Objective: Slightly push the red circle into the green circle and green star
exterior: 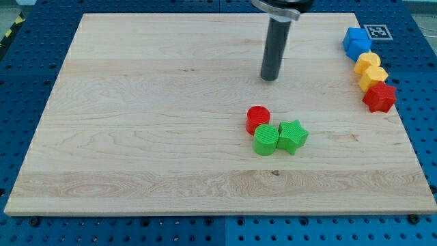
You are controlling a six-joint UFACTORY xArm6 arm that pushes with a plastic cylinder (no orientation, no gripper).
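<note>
Red circle [258, 119], a small round red block, lies a little right of the middle of the pale wooden board [136, 137], and it is touching the green circle [265, 140], a round green block that sits just below it and slightly to the view's right. Nearest the view's bottom of this group are that green circle and the green star [292, 136], a star-shaped green block pressed against the green circle's right side; whether the red circle also touches the star's upper left point I cannot tell. The three form a tight cluster, the red one on top in the view. Farther up, well apart from the cluster, my tip [270, 78] rests on the bare wood, above the red circle and slightly to its right, touching no block; it is a plain dark rod with no jaws, so it holds nothing. Farther still, by the board's right edge near the view's top, a column of blocks runs downward: two blue blocks [356, 42] of angular shape, two yellow blocks [369, 70] close together whose shapes I cannot make out, and a red star [379, 98] at the lower end. Around the board lies a blue perforated table [20, 75].
</note>
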